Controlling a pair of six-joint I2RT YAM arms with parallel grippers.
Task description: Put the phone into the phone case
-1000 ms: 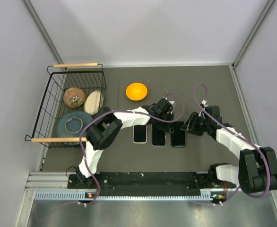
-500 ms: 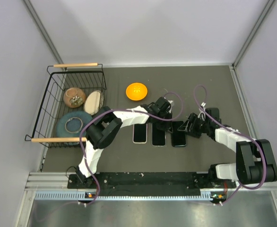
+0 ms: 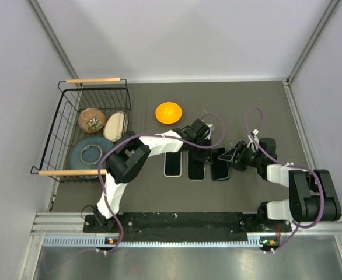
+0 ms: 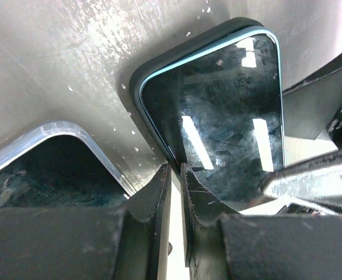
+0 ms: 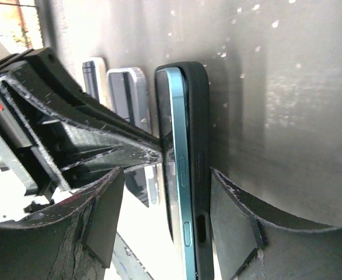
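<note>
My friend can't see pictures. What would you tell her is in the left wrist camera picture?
The left end effector, almost shut, meets the near edge of a teal-rimmed phone lying screen up on a dark case on the scratched grey table. A second phone in a clear phone case peeks in at lower left.

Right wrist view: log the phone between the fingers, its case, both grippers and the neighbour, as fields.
phone between fingers: teal-edged phone, rightmost of three on the table
its case: dark case, behind its back, a teal side still standing out
right gripper: open, fingers straddling that phone
left gripper: nearly closed, tips at the phone's screen edge
neighbour: clear phone case rimming a dark-screened phone
</note>
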